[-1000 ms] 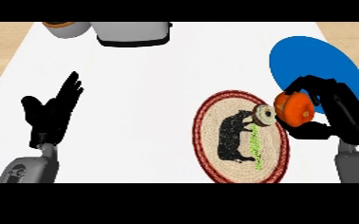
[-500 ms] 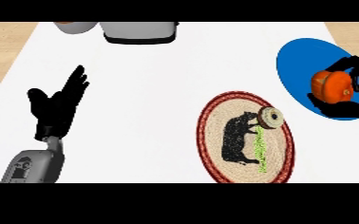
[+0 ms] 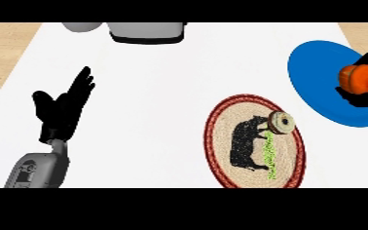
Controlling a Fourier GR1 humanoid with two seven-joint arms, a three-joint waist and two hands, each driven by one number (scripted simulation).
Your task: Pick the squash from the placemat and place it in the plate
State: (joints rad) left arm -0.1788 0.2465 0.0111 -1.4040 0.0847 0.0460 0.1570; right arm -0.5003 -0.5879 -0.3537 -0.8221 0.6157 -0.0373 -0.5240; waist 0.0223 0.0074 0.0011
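- White counter (image 3: 179, 87) fills my view.
- Nearest, my left hand (image 3: 61, 107) rests with fingers straight.
- Placemat (image 3: 253, 143) keeps only a small round thing (image 3: 280, 123).
- Farther right, my right hand (image 3: 354, 93) curls round the squash (image 3: 355, 77) above the plate (image 3: 320, 78); release remains, I judge.

white counter (image 3: 179, 83), blue plate (image 3: 316, 78), round placemat (image 3: 253, 146), grey appliance (image 3: 147, 31)

Squash (image 3: 355, 76), right hand (image 3: 351, 93) & plate (image 3: 320, 80) cut by right edge.
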